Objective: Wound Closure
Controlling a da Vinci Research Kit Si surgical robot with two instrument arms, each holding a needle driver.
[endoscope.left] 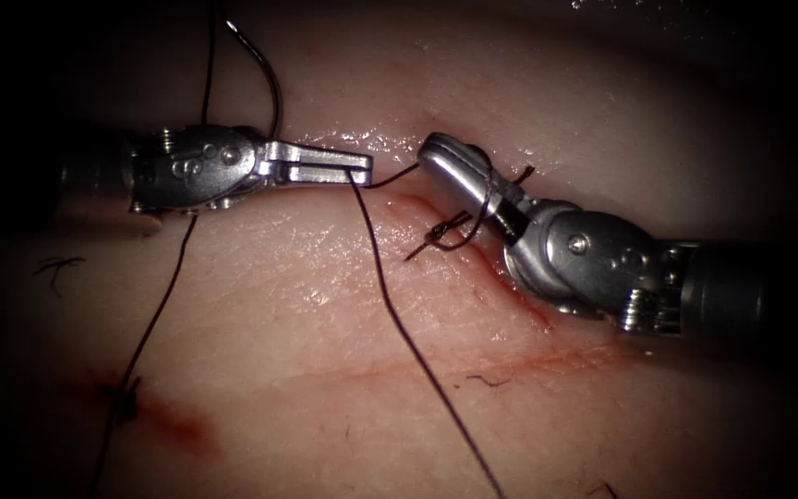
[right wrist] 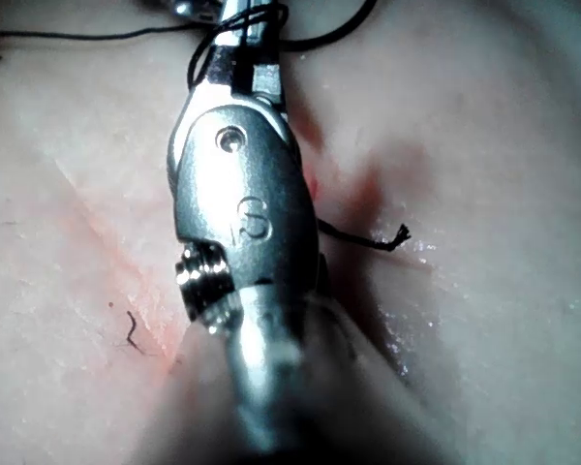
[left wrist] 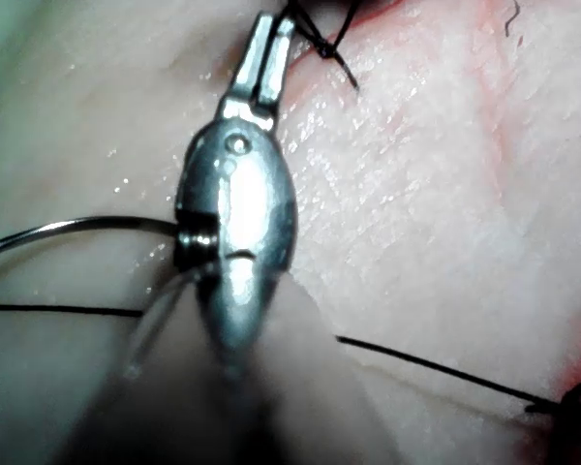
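Thread [endoscope.left: 413,342] clamped in left claw [endoscope.left: 362,168], running down-right; right claw [endoscope.left: 436,148] state unclear.

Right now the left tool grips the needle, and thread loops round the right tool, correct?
No: in the endoscope view the left tool grips the thread; the needle curves unheld behind it. Thread does loop round the right tool.

A frayed cut end of thread [endoscope.left: 57,268] lies loose at the left edge of the tissue [endoscope.left: 325,305], well left of the cut. A shorter curled scrap [endoscope.left: 489,379] rests on a faint streak of red fluid [endoscope.left: 547,356] lower down. A darker patch of red fluid [endoscope.left: 173,420] stains the lower left. Wet glints [endoscope.left: 380,140] shine near the top.
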